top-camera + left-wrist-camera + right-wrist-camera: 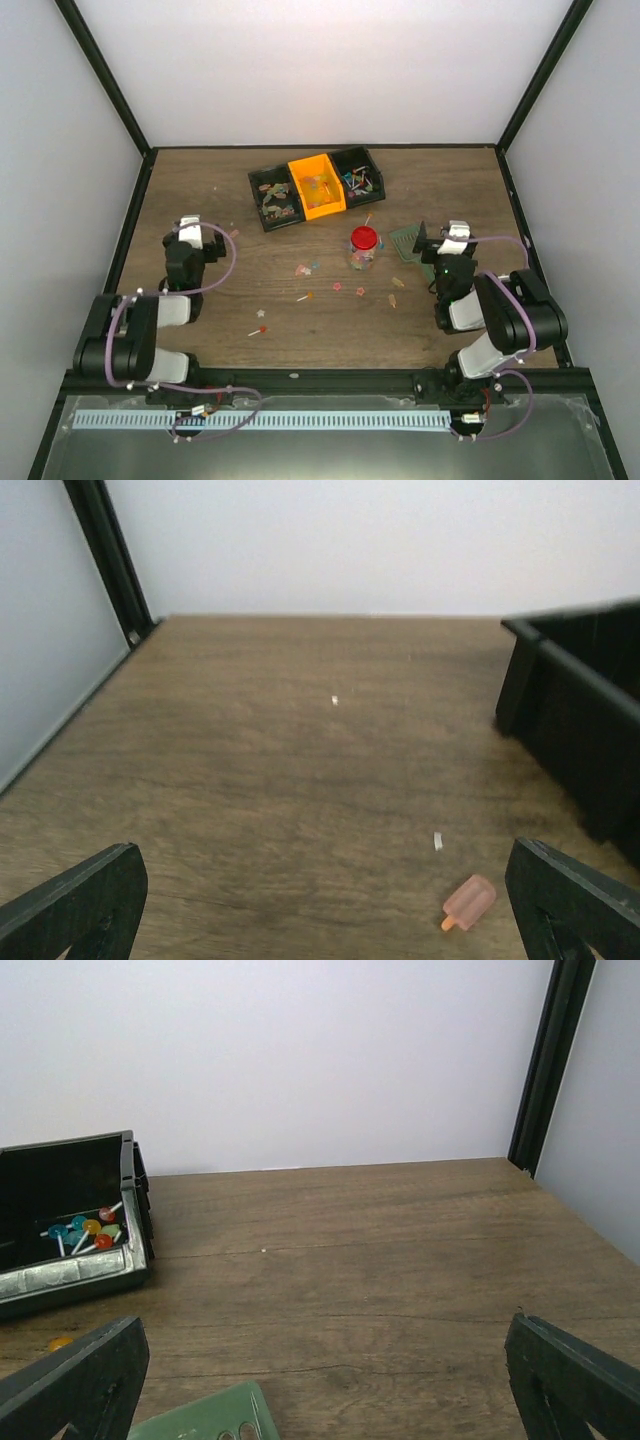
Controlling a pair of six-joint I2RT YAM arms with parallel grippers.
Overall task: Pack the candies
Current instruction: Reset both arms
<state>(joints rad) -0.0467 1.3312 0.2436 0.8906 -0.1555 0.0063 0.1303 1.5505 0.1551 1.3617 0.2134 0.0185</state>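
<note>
Left hand (320, 910): fingers spread fully wide, gripping nothing, bare table (300, 760) below.
Popsicle candy (468, 902): flat on the table, near the left hand's right finger.
Loose candies (337, 287): scattered on the table between the arms, from 5 to 8 o'clock of the jar.
Bins: black bin (275, 198), orange bin (318, 187), second black bin (360, 180) side by side, 11 to 12 o'clock of the jar, candies in each.
Jar (363, 250): upright, red lid (364, 237) on.
Green scoop (405, 240): jar's 3 o'clock, just beside the right hand.
Right hand (320, 1380): fingers wide apart, holding nothing, scoop corner low between them.
</note>
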